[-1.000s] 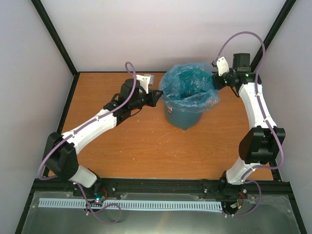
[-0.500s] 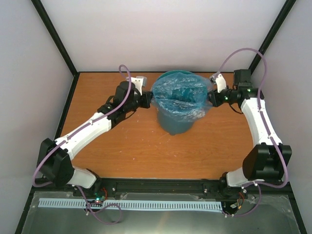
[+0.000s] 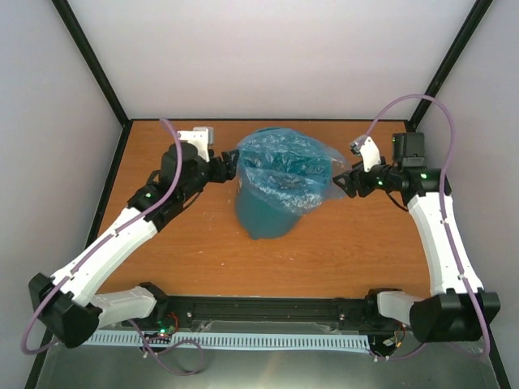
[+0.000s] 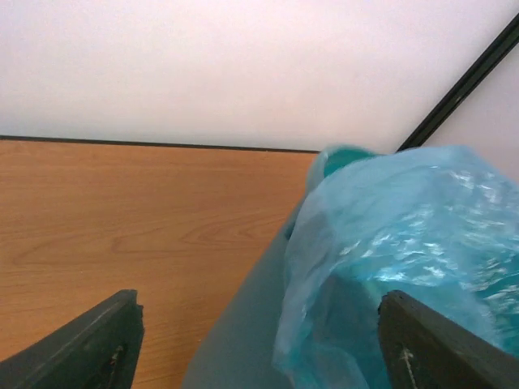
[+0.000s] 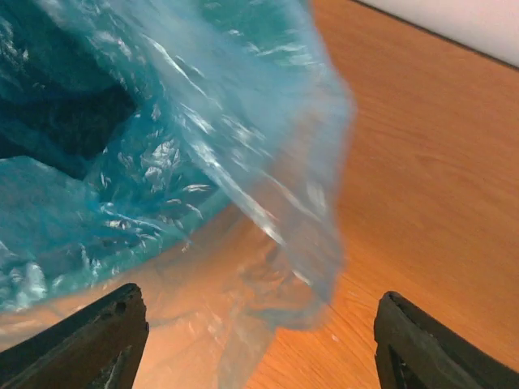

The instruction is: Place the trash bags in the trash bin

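Left tool (image 3: 230, 164) spread wide, right tool (image 3: 340, 183) likewise

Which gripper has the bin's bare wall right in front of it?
The left gripper: the trash bin's teal wall sits between its open fingers, whereas the right gripper faces only loose bag film over the table.

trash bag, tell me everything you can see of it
The trash bag is thin, translucent light-blue film, glossy and wrinkled. It sits opened over the mouth of the dark teal bin, its edge hanging down outside the rim, with a loose flap sticking out toward the right gripper. The left gripper is at its other side. Both grippers are open, with film in the gap, not pinched.
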